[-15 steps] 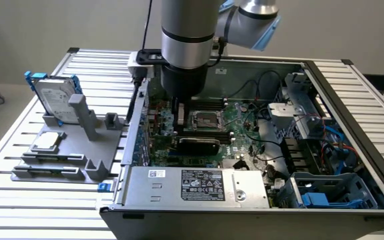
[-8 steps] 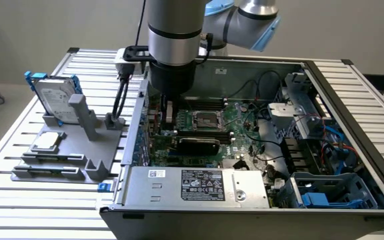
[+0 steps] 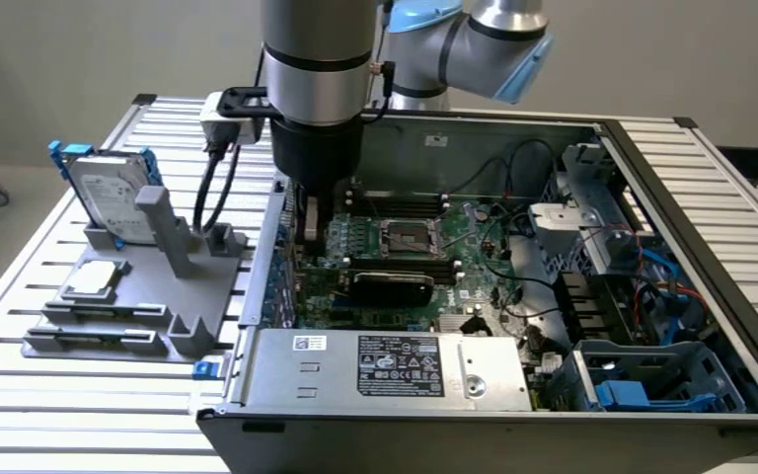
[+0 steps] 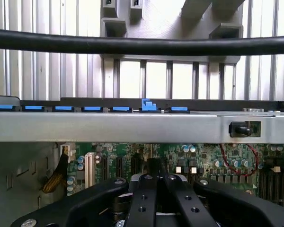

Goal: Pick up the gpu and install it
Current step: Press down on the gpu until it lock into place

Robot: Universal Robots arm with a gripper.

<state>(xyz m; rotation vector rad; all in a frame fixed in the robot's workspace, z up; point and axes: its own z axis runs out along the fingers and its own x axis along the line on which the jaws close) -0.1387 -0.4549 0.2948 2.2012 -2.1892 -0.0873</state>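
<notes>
The gpu (image 3: 391, 287), a small card with a glossy black rounded shroud, sits low on the green motherboard (image 3: 478, 252) inside the open computer case, just in front of the bare processor socket. My gripper (image 3: 308, 235) is lowered into the case beside the wall on the exterior view's left. It is a short way from the gpu and not touching it. In the wrist view my gripper (image 4: 156, 165) hangs over the motherboard (image 4: 203, 158) with its black fingers (image 4: 143, 189) drawn together and nothing seen between them.
A silver hard drive with a blue frame (image 3: 106, 188) stands on a grey fixture (image 3: 129, 296) outside the case. The power supply (image 3: 393, 367) fills the front, and cables and blue drive bays (image 3: 649, 380) crowd the exterior view's right. A metal case rail (image 4: 132, 126) with blue clips runs just ahead of the fingers.
</notes>
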